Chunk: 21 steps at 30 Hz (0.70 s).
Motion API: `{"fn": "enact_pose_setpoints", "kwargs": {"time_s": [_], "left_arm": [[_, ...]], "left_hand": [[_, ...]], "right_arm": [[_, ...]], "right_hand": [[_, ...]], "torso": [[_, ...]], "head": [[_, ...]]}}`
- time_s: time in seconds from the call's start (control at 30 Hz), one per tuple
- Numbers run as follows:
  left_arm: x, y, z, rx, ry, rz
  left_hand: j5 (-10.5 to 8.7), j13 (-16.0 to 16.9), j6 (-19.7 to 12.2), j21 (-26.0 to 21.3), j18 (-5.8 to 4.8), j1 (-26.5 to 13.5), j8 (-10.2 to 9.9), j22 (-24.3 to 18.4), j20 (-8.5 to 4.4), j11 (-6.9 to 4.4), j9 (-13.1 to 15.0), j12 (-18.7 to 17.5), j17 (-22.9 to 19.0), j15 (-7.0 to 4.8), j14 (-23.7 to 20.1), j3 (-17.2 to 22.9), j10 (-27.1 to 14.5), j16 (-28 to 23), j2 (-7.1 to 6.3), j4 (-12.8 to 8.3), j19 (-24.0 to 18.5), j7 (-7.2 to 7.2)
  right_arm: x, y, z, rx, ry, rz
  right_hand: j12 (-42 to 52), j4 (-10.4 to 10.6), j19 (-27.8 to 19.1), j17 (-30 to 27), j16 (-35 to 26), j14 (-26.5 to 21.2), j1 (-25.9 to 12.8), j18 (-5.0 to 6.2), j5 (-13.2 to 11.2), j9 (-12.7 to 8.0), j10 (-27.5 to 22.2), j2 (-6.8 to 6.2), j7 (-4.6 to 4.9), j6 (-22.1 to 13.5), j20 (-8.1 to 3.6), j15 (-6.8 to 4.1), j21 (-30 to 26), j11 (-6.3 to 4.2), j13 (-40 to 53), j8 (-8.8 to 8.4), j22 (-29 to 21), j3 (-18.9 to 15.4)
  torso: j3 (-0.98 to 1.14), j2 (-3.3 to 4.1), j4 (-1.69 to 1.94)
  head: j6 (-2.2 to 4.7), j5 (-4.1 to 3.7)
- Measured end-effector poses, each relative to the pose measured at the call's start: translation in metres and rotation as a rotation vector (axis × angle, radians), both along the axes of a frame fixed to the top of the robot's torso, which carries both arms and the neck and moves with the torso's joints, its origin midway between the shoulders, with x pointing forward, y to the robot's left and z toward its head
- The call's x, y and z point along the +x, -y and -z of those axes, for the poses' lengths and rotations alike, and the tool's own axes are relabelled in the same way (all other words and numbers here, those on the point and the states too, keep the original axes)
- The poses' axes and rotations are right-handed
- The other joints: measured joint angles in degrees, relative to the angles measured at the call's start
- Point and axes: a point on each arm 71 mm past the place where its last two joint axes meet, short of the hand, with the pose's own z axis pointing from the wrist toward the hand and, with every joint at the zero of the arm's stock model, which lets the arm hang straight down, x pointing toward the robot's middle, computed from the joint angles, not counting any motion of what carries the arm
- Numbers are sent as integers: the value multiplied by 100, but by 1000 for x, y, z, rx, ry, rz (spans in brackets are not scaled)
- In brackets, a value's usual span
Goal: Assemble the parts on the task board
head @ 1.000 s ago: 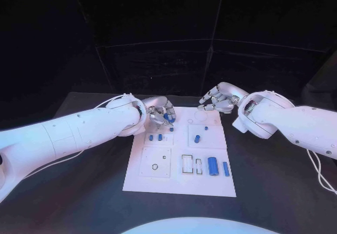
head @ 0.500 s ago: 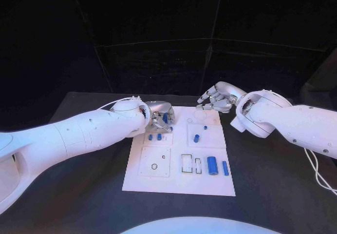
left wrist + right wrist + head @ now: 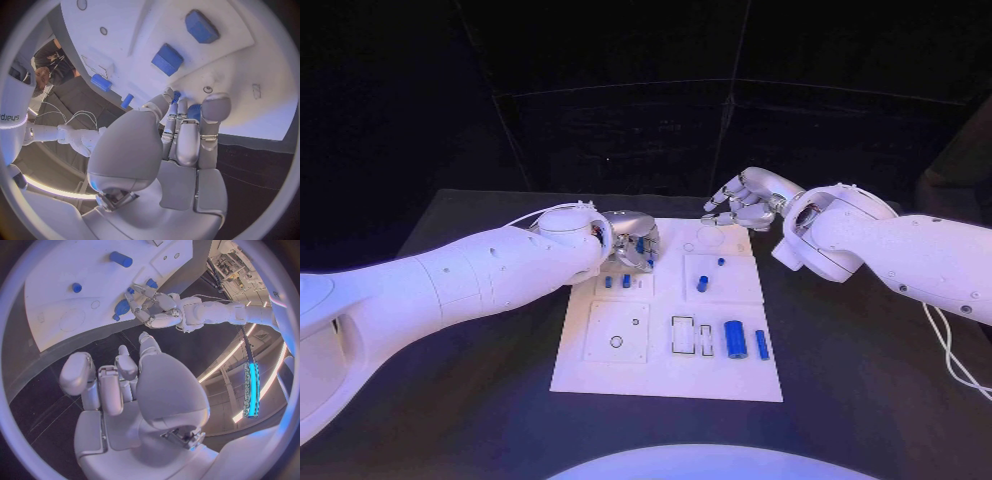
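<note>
the white task board (image 3: 668, 368) lies flat in the middle of the black bench (image 3: 877, 400). a few small blue parts stand up in holes near the far half of the board. two blue bars (image 3: 736, 343) lie side by side on the near right part, next to an empty slot, so it looks like they are not put in yet. i think the job is only partly done, with more pieces left to fit.

the left robot hand (image 3: 629, 238) is over the far left corner of the board. its fingers are curled around a small blue part (image 3: 194, 111), holding it just above the white surface.

the right robot hand (image 3: 751, 200) hangs past the far edge of the board. its fingers are bent a little and spread, with nothing in them.
</note>
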Motion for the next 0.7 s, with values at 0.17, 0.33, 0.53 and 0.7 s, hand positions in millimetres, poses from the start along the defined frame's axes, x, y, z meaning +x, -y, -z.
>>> {"fn": "enact_pose_setpoints", "kwargs": {"time_s": [0.17,0.33,0.53,0.7], "left_arm": [[-1,1,2,7,-1,4],[0,1,2,14,1,4],[1,1,2,24,8,-1],[0,0,2,24,20,-4]], "left_hand": [[0,-75,111,65,0,0,-82,100,0,-11,0,-92,-38,-3,-3,153,114,0,0,-26,0,-11],[0,-124,291,188,0,9,-109,223,-21,-48,0,-151,-51,-32,-12,388,322,40,51,-88,-21,-40],[-2,-154,480,387,0,18,-178,443,-22,-74,8,-263,-83,-64,-21,726,545,57,59,-203,-21,-53],[-22,-175,545,476,-87,41,-259,565,-31,-70,5,-357,-86,-64,-21,992,623,102,81,-343,-30,-49]], "right_arm": [[0,0,0,0,0,0],[0,0,0,0,0,0],[0,0,0,0,-1,0],[0,-1,0,0,-1,-1]], "right_hand": [[0,0,0,0,0,0,0,0,0,0,0,0,0,0,0,0,0,0,0,0,0,0],[0,0,0,0,0,0,0,0,0,0,0,0,0,0,0,0,0,0,0,0,0,0],[0,0,0,0,0,0,0,0,0,0,0,0,0,0,0,0,0,0,1,0,1,0],[0,0,0,0,0,0,0,0,0,0,0,0,0,0,0,0,0,0,1,0,1,0]], "torso": [[1,0,4],[1,-2,4],[1,-2,4],[1,-2,4]], "head": [[-3,-7],[-3,-8],[-1,-21],[9,-29]]}}
